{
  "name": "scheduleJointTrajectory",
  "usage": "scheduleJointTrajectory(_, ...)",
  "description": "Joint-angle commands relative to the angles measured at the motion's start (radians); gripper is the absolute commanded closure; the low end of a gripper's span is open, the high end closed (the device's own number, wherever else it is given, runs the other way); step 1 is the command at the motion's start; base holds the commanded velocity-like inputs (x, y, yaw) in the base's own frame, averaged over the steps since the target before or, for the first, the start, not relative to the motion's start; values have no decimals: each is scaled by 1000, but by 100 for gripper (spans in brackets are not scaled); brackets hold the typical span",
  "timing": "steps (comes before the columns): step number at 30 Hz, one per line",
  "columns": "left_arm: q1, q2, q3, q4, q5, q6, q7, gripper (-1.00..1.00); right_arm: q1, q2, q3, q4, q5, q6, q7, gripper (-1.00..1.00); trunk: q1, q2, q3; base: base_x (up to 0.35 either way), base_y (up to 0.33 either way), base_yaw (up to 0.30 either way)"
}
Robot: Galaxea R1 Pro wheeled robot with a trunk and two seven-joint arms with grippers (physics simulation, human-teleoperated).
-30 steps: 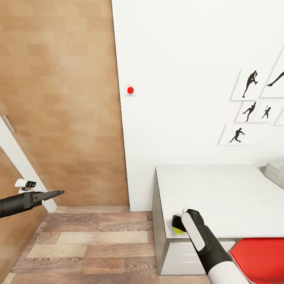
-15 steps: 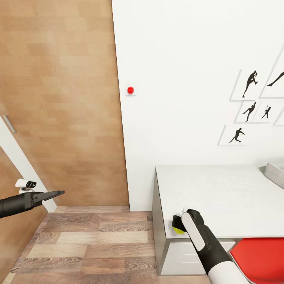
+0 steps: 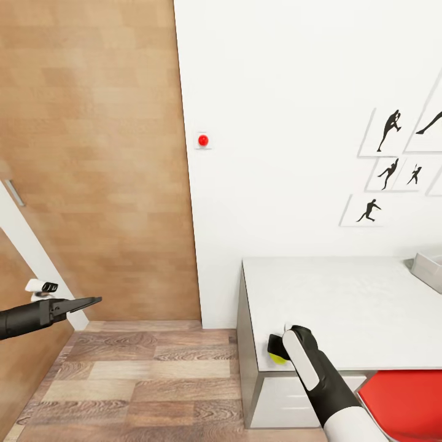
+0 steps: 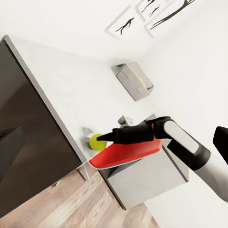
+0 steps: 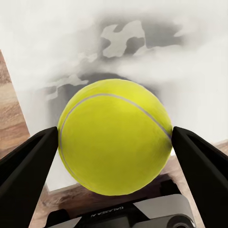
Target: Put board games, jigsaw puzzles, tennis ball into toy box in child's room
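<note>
The yellow-green tennis ball (image 5: 115, 137) sits between the two black fingers of my right gripper (image 3: 276, 348), and both fingers touch its sides. It is at the front left corner of the pale grey table (image 3: 344, 301). In the left wrist view the tennis ball (image 4: 97, 141) is at the table's edge, at the tip of my right arm. The grey toy box (image 3: 430, 265) stands at the table's far right; the left wrist view shows the toy box (image 4: 134, 80) with something yellow inside. My left gripper (image 3: 86, 302) hangs over the floor far to the left, with its fingers together.
A red chair seat (image 3: 405, 399) is tucked under the table's front right. A wooden door (image 3: 92, 159) and a white wall with a red button (image 3: 202, 140) lie ahead. Wood-plank floor (image 3: 141, 374) lies left of the table.
My left arm has drifted very slightly. The right gripper and the ball have stayed where they were.
</note>
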Motion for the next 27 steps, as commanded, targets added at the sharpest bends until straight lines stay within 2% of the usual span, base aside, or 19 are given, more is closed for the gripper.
scheduleJointTrajectory(1,-1,0,0,0,-1,11,-4,-100,-1,0,2,-5,-10,1,-10,100,1,-2,-2,0,0,0)
scheduleJointTrajectory(5,-1,0,0,0,-1,11,-5,-100,2,-1,2,-54,-10,3,-12,100,1,-2,-2,0,0,0)
scheduleJointTrajectory(10,-1,0,0,0,-1,11,-5,-100,15,-8,2,-269,-17,22,-14,100,1,-2,-2,0,0,0)
scheduleJointTrajectory(12,-1,0,0,0,-1,11,-5,-100,16,-10,2,-366,-21,52,-15,100,1,-2,-2,0,0,0)
scheduleJointTrajectory(15,-1,0,0,0,-1,11,-5,-100,18,-8,1,-445,-25,92,-14,100,1,-2,-2,0,0,0)
scheduleJointTrajectory(27,-1,0,0,0,-1,11,-5,-100,19,-13,-1,-487,-30,110,-5,100,1,-2,11,0,0,0)
